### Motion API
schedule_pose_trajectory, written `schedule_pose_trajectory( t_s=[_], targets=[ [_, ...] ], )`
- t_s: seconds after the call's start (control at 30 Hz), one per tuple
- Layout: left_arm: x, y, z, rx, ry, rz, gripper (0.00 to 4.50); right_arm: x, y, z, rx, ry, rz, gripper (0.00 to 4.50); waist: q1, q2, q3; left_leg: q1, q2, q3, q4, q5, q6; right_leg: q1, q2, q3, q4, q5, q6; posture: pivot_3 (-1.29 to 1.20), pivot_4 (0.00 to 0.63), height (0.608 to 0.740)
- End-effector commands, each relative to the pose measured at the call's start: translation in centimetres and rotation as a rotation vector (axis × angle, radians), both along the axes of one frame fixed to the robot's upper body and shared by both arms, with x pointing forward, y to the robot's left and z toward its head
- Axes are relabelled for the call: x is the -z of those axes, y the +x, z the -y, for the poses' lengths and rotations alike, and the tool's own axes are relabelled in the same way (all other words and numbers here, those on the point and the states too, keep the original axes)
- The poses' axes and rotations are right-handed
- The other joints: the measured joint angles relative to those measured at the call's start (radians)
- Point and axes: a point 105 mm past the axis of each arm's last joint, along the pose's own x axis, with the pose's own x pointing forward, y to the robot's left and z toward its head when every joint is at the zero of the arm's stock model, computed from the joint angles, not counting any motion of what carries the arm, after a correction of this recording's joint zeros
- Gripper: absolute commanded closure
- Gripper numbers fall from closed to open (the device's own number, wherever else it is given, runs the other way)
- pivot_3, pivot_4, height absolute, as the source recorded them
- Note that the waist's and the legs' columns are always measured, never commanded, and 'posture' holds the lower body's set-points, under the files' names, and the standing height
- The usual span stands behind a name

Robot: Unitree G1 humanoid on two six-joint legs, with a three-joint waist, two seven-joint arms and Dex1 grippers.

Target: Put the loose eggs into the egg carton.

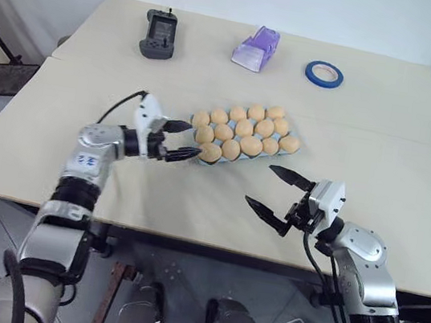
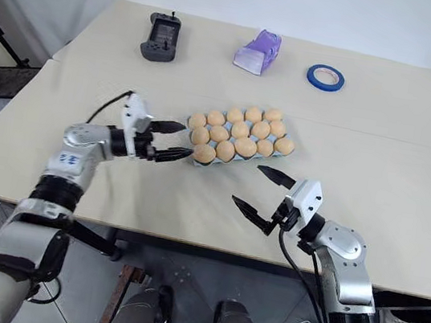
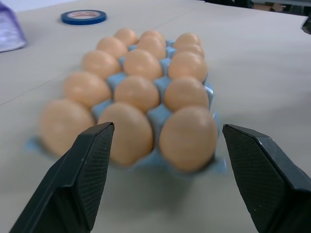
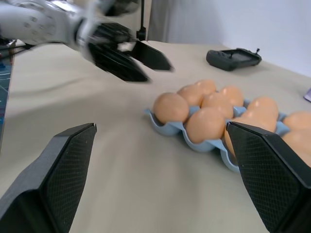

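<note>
Light blue moulded pulp egg carton (image 1: pixel 293 153) mid-bench, every cup holding a pale orange-tan egg (image 1: pixel 210 152). Left tool (image 1: pixel 184 140) partly open, empty, beside its near end; right tool (image 1: pixel 276 194) wide (empty). Back off level, no nudging.

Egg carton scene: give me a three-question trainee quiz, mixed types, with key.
1. True or false: loose eggs lie on the table beside the egg carton.
2. What stands nearest the left gripper? A) tape ring B) egg carton C) handheld controller
3. Fill in: both the left gripper and the right gripper have their fingers ____.

Key: 1 false, every egg visible sits in the carton. 2 B. 3 open, holding nothing.
</note>
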Motion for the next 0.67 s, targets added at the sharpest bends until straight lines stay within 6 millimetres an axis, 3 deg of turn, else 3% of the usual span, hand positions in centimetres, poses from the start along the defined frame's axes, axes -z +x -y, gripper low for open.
schedule_pose_trajectory(
  t_s=[0.03, 0.13, 0.2, 0.37, 0.67],
  targets=[
    [-1.1, -1.3, -2.9, -0.041, 0.016, 0.051, 0.7, -1.2, -0.4, 0.6, 0.009, -0.006, 0.046, 0.0, 0.0, 0.0, 0.0, 0.0, 0.0, 0.0, 0.0, 0.0, 0.0, 0.0, 0.0, 0.0, 0.0, 0.0, 0.0, 0.0, 0.15, 0.74],
    [1.1, -3.5, -6.9, -0.128, 0.11, 0.021, 0.7, -0.8, -0.1, 1.8, 0.036, -0.025, 0.032, 0.0, -0.007, 0.0, 0.0, 0.001, 0.0, 0.0, 0.0, -0.001, -0.002, 0.001, -0.001, 0.0, 0.0, 0.0, 0.0, 0.0, 0.15, 0.74],
    [2.3, -5.1, -8.2, -0.16, 0.146, -0.001, 0.7, -0.5, 0.2, 2.7, 0.054, -0.031, 0.018, 0.0, -0.01, 0.0, 0.0, 0.002, 0.0, 0.001, -0.002, -0.002, -0.002, 0.0, -0.002, 0.001, -0.001, 0.0, 0.0, 0.0, 0.15, 0.74],
    [3.1, -6.7, -8.4, -0.205, 0.147, -0.008, 0.7, 0.2, 0.8, 3.8, 0.07, -0.045, -0.001, 0.0, 0.007, 0.0, 0.0, 0.001, -0.001, -0.001, -0.004, -0.002, -0.003, 0.0, -0.006, -0.002, -0.002, -0.001, -0.003, 0.0, 0.15, 0.74],
    [2.8, -7.0, -7.4, -0.248, 0.106, 0.022, 0.7, 0.6, 1.9, 4.3, 0.063, -0.046, -0.009, 0.0, -0.007, 0.001, -0.001, 0.0, -0.004, 0.001, -0.009, -0.002, -0.003, 0.0, -0.009, -0.003, -0.006, -0.001, -0.003, 0.0, 0.15, 0.74]
  ],
)
